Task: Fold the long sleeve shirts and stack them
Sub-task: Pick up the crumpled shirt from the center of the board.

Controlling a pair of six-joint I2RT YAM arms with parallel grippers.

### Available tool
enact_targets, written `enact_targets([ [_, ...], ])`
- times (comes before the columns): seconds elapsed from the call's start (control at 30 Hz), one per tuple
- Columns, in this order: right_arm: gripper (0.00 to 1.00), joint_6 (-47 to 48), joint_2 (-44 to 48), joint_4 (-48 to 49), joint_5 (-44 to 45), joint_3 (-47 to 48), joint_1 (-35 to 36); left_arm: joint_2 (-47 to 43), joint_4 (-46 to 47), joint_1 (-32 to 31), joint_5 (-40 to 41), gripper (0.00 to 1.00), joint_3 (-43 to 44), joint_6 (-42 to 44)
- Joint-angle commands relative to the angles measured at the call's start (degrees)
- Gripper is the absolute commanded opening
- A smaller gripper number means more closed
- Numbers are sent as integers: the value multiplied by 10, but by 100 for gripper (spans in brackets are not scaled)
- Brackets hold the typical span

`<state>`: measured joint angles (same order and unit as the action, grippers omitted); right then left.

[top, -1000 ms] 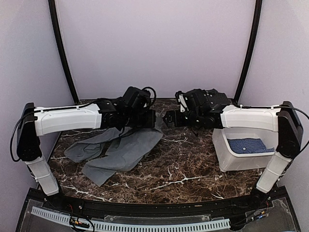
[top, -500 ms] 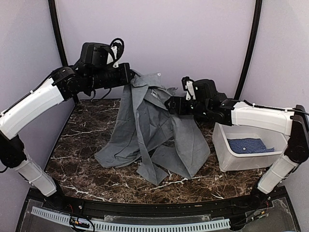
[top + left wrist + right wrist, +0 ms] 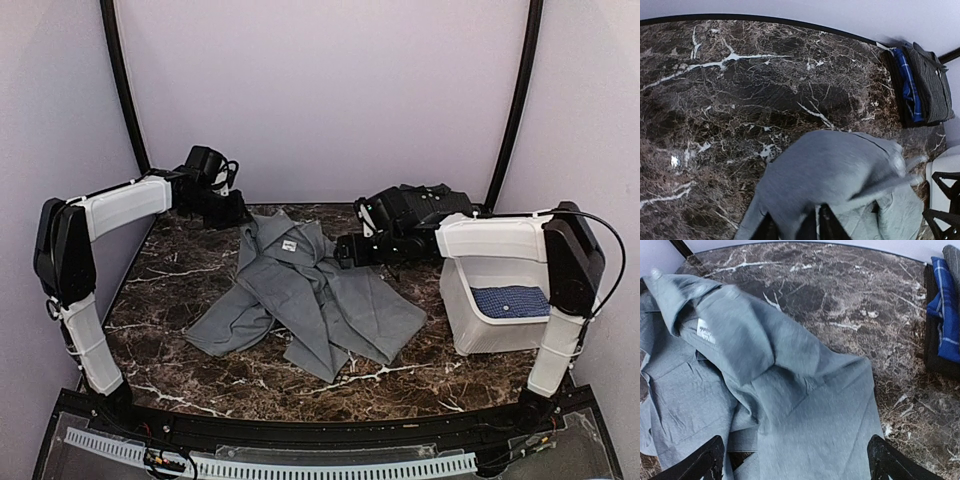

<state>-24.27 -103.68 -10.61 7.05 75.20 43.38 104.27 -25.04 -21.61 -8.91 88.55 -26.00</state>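
Shirt (image 3: 310,290) now down on table (image 3: 170,275)

Grey shirt (image 3: 320,300) covers table (image 3: 170,285) centre; tub (image 3: 490,338) blocks right (left side open).

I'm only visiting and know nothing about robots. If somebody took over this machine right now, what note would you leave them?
The left claw is at the collar end of the grey shirt; whether it grips the cloth is unclear.
The right claw is wide open and empty, above the same shirt.
The grey shirt lies spread but rumpled on the table; the blue dotted shirt sits in the white tub.
Done: grey shirt laid out.
Left: smooth and fold it, fetch and fold the blue one, stack both.
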Motion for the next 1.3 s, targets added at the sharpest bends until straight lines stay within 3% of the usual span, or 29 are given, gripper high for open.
enact_targets([
  [0.0,96,-1,-22,-33,-5,17,-4,-10,-6,3,-21,40,28,9],
  [0.2,96,-6,-21,-11,-38,-9,1,-41,-14,0,-7,70,-14,-23],
  [0.3,96,-5,-33,-10,-46,-8,8,-86,-14,-6,17,74,-67,-49],
  [0.5,94,0,-64,-17,-54,19,22,-170,1,-19,26,72,-212,-123],
  [0.7,92,-8,-99,-39,-18,57,21,-198,93,-22,-38,62,-332,-187],
  [0.8,90,-7,-106,-44,-25,69,21,-181,116,-28,-72,58,-347,-215],
  [1.27,84,-15,-116,-39,-41,58,37,-153,181,-109,-18,48,-398,-338],
])
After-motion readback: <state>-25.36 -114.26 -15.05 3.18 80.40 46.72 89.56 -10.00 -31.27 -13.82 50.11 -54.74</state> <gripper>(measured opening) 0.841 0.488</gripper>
